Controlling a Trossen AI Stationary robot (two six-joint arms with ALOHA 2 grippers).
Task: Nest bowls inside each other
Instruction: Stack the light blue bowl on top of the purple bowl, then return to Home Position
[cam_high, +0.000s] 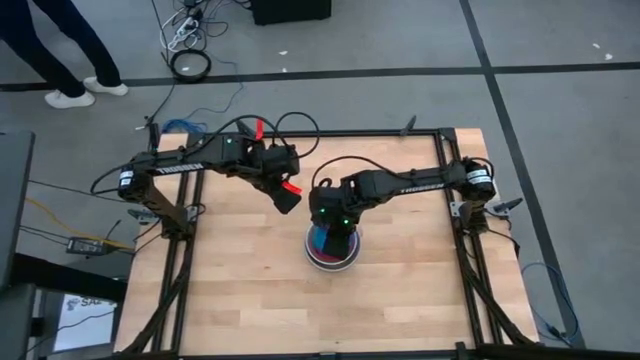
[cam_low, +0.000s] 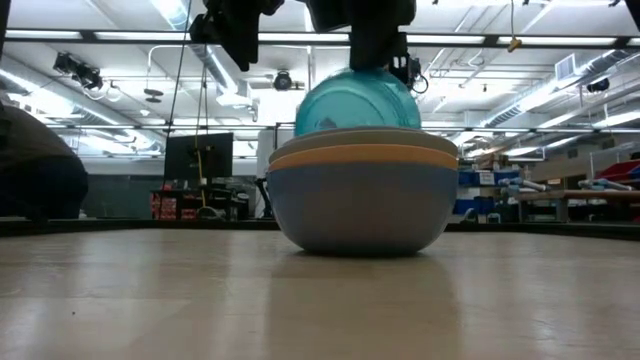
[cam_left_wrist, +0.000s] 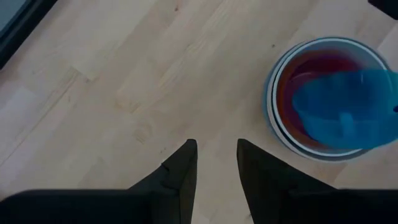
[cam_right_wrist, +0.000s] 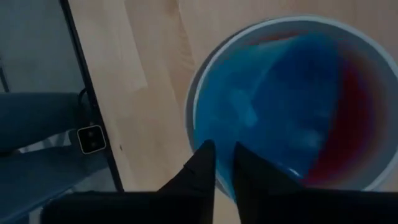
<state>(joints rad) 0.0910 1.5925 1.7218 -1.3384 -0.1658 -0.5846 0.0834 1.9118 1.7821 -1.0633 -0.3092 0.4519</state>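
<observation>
A stack of nested bowls (cam_high: 332, 250) rests on its base at the middle of the wooden table: grey outermost (cam_low: 360, 210), then an orange rim (cam_low: 360, 155) and a white rim (cam_low: 350, 138). A red inside (cam_right_wrist: 354, 112) shows within. A teal bowl (cam_low: 355, 100) stands tilted on top of the stack, its lower part inside it. My right gripper (cam_right_wrist: 222, 158) is above the stack, shut on the teal bowl. My left gripper (cam_left_wrist: 216, 149) hangs open over bare table to the stack's far left, holding nothing. My right gripper has the teal bowl's rim (cam_right_wrist: 224, 177) between its two fingers, one on the inside and one on the outside of the wall. The fingers come steeply from above. The bowl is tilted on edge, its lower part resting in the stack.
Black frame rails (cam_high: 180, 260) run along the table's left and right sides. Bare wood lies around the stack toward the near edge (cam_high: 330, 320). A person's legs (cam_high: 60, 60) stand on the floor beyond the far left corner.
</observation>
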